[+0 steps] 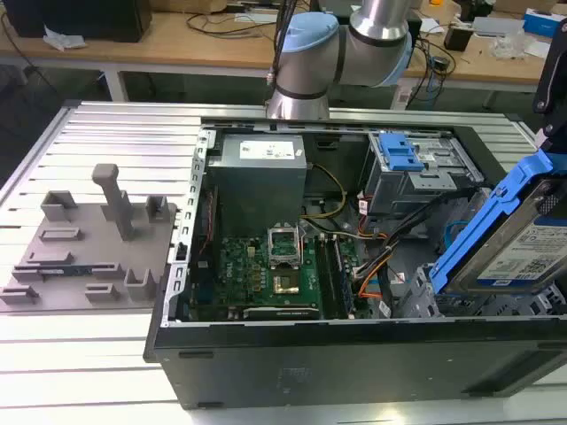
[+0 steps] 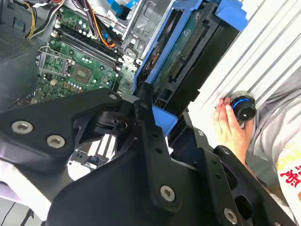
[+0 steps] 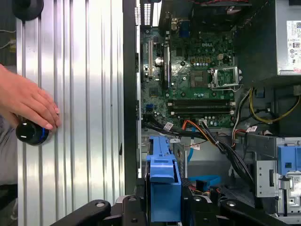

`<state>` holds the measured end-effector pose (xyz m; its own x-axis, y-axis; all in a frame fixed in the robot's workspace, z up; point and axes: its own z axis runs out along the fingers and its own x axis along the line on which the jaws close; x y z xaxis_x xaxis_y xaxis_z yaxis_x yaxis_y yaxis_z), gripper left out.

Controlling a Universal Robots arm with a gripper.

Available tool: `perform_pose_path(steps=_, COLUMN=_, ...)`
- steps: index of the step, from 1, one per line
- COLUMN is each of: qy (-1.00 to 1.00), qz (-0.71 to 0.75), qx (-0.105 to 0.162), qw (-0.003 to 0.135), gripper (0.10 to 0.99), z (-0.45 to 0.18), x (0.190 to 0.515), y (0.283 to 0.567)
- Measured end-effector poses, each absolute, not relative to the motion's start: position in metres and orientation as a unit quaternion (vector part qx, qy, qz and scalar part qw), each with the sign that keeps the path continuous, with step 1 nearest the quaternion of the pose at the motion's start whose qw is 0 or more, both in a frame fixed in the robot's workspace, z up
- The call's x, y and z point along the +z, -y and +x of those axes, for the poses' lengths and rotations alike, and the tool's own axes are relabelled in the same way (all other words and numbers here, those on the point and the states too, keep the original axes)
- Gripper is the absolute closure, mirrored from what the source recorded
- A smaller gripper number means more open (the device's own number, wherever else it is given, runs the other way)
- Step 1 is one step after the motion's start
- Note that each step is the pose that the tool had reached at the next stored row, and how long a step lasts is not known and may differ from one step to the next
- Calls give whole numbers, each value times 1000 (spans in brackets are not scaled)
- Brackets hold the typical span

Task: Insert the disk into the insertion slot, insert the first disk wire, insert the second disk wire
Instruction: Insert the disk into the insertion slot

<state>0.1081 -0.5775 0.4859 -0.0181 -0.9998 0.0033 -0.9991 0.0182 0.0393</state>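
First step: the gripper (image 3: 162,209) grips the disk (image 1: 523,239), tilted at the exterior view's right over the slot (image 1: 500,307); it likely needs lining up.

Loose cables (image 1: 374,264) cross the case between the motherboard (image 1: 266,270) and the tilted disk (image 1: 523,243); a latched cage (image 1: 416,168) stands farther back. The desk (image 1: 106,133) at the exterior view's left is open around a grey fixture (image 1: 89,252).

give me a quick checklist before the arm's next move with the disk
1. Gripper shut on the disk: ok.
2. Disk lined up with the slot: not ok, it is held tilted and not in it.
3. Wires clear of the slot: cannot tell.
4. Hand outside the case: ok, it rests on the table by a knob.
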Motion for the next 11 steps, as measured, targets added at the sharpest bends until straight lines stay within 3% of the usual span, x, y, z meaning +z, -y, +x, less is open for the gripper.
perform_pose_path(steps=10, qy=713, qz=701, qx=-13, qw=15, gripper=722, z=108, x=486, y=578)
perform_pose_path(steps=11, qy=713, qz=701, qx=-17, qw=9, gripper=722, z=108, x=486, y=578)
